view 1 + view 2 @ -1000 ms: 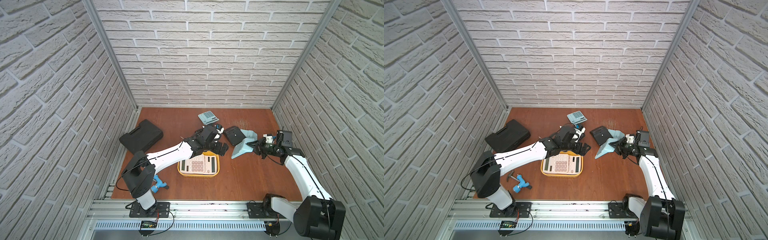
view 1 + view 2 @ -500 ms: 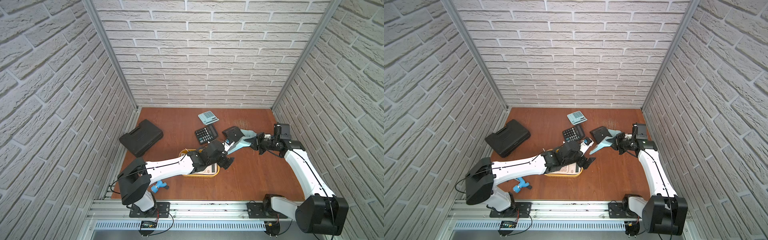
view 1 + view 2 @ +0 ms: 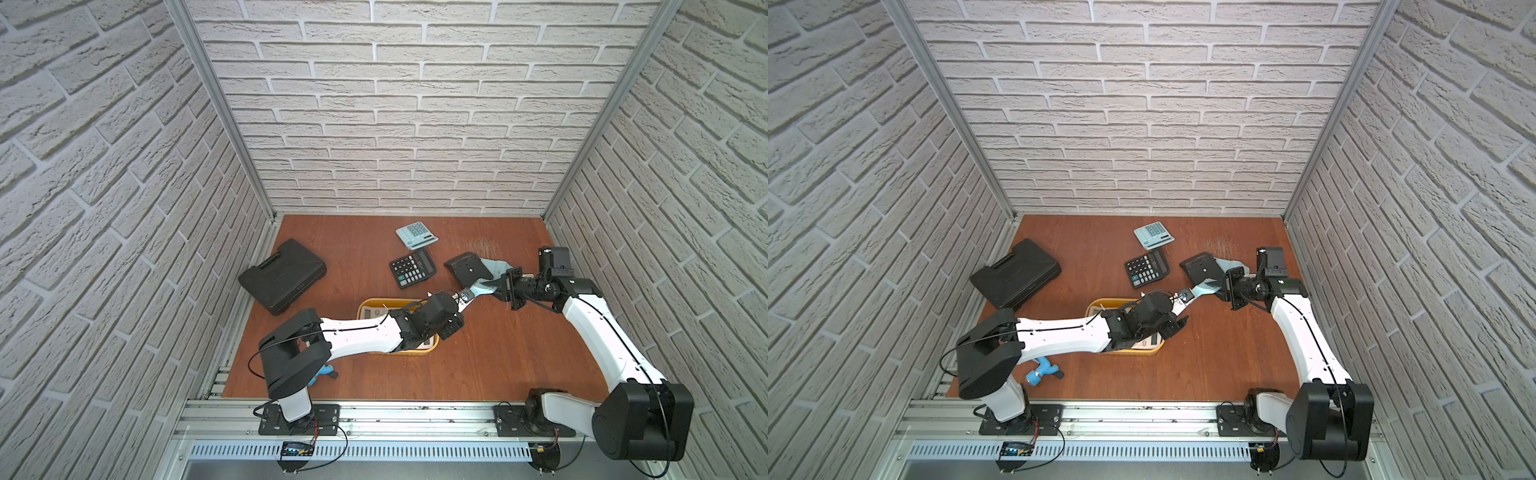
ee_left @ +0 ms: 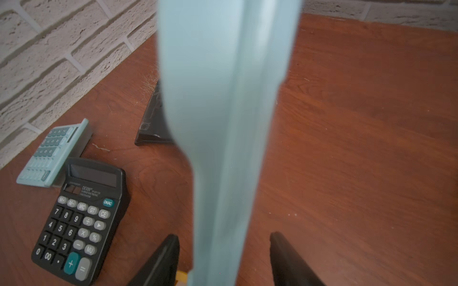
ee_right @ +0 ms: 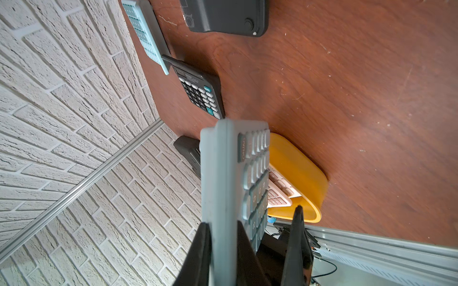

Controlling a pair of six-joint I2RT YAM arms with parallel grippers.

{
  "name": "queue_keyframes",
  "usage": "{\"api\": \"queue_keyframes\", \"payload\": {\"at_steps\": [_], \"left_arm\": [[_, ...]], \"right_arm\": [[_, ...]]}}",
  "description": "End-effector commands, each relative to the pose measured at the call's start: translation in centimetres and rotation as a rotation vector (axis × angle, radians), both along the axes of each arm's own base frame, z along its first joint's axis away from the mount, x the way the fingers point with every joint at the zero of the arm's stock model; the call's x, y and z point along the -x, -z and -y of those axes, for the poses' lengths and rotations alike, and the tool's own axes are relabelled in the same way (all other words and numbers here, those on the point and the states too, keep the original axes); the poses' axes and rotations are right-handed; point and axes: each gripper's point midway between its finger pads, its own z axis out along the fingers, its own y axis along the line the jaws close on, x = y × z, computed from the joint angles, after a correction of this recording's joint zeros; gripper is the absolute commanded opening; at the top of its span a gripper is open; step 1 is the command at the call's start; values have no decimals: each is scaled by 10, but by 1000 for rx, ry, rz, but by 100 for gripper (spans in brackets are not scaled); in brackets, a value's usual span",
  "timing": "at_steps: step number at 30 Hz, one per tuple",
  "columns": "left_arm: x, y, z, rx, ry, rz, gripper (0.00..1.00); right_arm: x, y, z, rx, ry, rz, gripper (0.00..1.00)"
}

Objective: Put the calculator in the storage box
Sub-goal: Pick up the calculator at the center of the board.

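A pale blue calculator [image 3: 482,284] [image 3: 1204,287] hangs on edge above the table, with my right gripper [image 3: 502,284] [image 5: 220,224] shut on one end of it. My left gripper [image 3: 457,307] [image 4: 224,237] straddles the other end. In the left wrist view this calculator [image 4: 223,99] runs between the two fingers with a gap on each side. Just below lies the storage box [image 3: 415,352] [image 3: 1096,302] [image 5: 297,170], partly under my left arm. A beige calculator [image 5: 277,190] lies inside it.
A black calculator [image 3: 412,268] [image 4: 81,218], a teal one [image 3: 417,235] and a face-down black one [image 3: 465,266] lie behind the box. A black case [image 3: 282,274] is at the left. A blue tool [image 3: 326,371] lies near the left arm's base.
My left arm has drawn back from the black calculator, swung over the box and narrowed its jaws around the pale blue calculator. My right gripper has lifted that calculator off the table.
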Motion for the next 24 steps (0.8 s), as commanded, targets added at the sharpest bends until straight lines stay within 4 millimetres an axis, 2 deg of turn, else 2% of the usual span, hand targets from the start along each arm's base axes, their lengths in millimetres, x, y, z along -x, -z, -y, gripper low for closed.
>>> {"api": "queue_keyframes", "payload": {"at_steps": [1,7,13,15,17,22,23,24], "left_arm": [[-10,-19,10,14,-8,80,48],[-10,-18,14,5,5,79,26],[-10,-18,16,-6,13,76,13],[-10,-19,17,-4,15,75,10],[-10,-22,17,0,13,78,8],[-15,-30,11,3,-14,70,5],[-17,-32,10,8,-20,60,4],[-19,-32,7,13,-24,44,4]], "right_arm": [[-4,-4,-8,-49,-8,12,3],[-7,0,-11,-56,-21,15,3],[-10,1,-13,-54,-36,29,3],[-11,0,-12,-49,-39,39,7],[-12,-2,-12,-44,-44,52,14],[-19,-7,-10,-1,-86,123,38],[-21,-9,-9,11,-97,142,45],[-23,-11,-6,33,-111,162,60]]}}
